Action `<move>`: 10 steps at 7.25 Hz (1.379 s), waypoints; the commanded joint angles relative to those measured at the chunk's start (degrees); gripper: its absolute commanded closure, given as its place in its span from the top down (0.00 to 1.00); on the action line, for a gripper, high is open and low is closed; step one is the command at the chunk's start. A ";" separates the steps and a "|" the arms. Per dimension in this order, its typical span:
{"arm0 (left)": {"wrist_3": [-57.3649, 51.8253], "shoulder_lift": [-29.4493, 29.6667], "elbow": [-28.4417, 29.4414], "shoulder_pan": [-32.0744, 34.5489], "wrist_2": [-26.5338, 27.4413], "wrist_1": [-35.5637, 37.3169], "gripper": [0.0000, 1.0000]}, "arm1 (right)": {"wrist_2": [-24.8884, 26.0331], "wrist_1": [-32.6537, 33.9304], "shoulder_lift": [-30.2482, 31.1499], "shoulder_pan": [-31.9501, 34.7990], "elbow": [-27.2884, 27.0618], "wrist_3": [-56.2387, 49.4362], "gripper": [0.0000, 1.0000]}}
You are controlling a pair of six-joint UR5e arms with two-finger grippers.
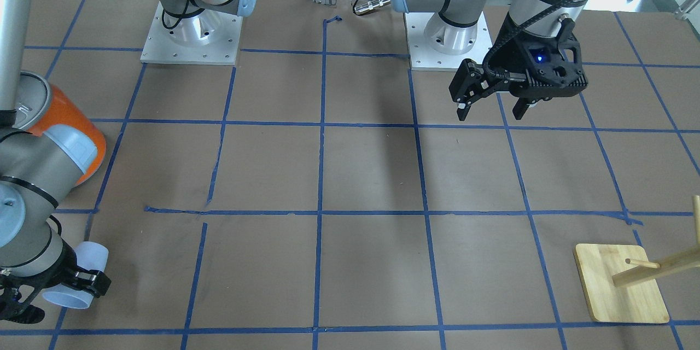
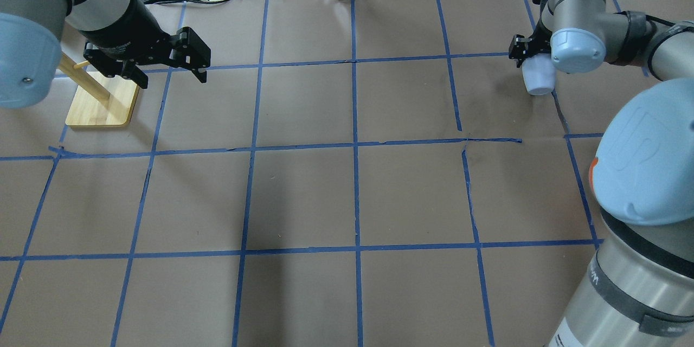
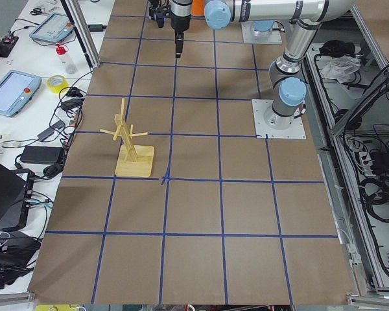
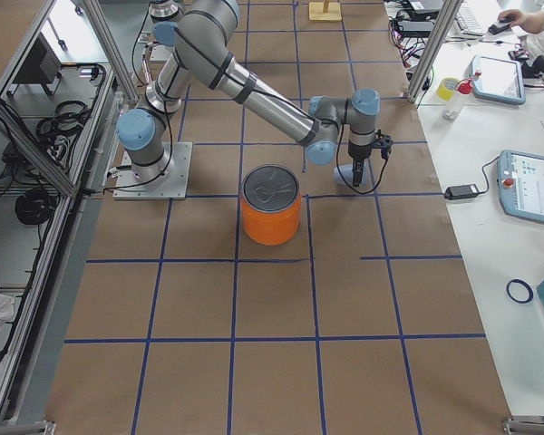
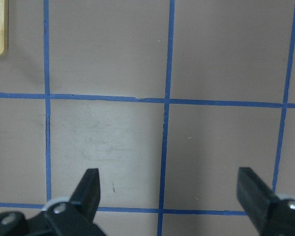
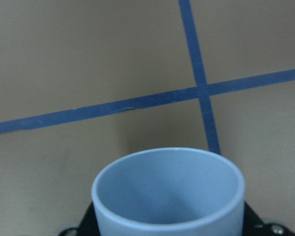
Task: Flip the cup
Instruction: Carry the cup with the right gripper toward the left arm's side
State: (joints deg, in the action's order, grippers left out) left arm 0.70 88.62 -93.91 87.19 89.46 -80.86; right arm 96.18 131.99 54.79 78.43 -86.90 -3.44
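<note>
The pale blue-lavender cup (image 1: 82, 270) is held tilted in my right gripper (image 1: 60, 292), near the table's far right edge. It also shows in the overhead view (image 2: 538, 80), under the right gripper (image 2: 528, 59). The right wrist view looks into the cup's open mouth (image 6: 169, 196), with the jaws closed on its sides. My left gripper (image 1: 489, 106) hangs open and empty above the table, also seen overhead (image 2: 171, 73) and in the left wrist view (image 5: 169, 191).
A large orange can (image 1: 65, 126) with a silver top (image 4: 272, 190) stands behind the right arm. A wooden peg stand (image 1: 620, 284) (image 2: 100, 103) sits on the robot's left side, near the left gripper. Blue tape lines grid the brown table.
</note>
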 commanded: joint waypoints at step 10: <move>0.00 0.06 0.14 0.00 0.01 -0.17 1.00 | -1.33 9.59 -0.03 33.25 -0.11 -45.69 0.23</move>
State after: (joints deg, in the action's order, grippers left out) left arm 0.70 88.72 -93.73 87.19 89.43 -80.98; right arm 95.71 141.07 55.00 107.85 -87.24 -40.29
